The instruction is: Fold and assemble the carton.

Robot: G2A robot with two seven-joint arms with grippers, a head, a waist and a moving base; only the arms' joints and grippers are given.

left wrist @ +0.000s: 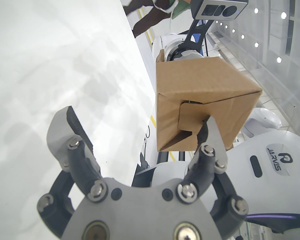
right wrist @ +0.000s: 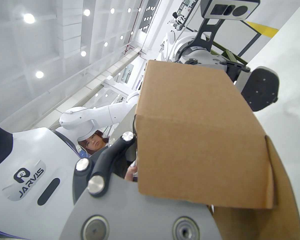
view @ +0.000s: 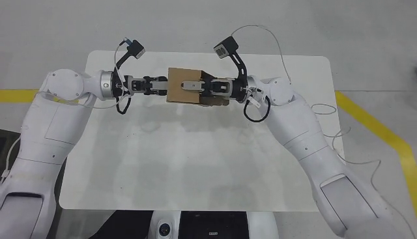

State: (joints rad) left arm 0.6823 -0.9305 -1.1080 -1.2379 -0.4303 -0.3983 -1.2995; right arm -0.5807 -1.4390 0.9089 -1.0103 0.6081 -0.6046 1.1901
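The carton [left wrist: 205, 86] is hanging between the two claws, lifted off the table [view: 195, 167] beneath them, most likely so that both ends are staying reachable. The right claw [view: 199, 86] is clamping onto one wall of it, with a finger lying along the upper face, and is carrying the weight alone.

The closed end of the carton is facing the left claw [left wrist: 140, 122] straight ahead. That claw is spreading wide and gripping nothing. One fingertip [left wrist: 211, 128] is touching the tucked flaps, seemingly pressing them home against the right claw's hold. The other finger [left wrist: 72, 123] is sticking out sideways, well apart from the cardboard.

The carton is showing as plain brown board, squared into a box. On the end nearest the left claw the flaps are interlocking, with a thin slit and a small notch gaping. Nearest the right claw a flap [right wrist: 285, 176] is standing loose, so closing it is looking like the work left.
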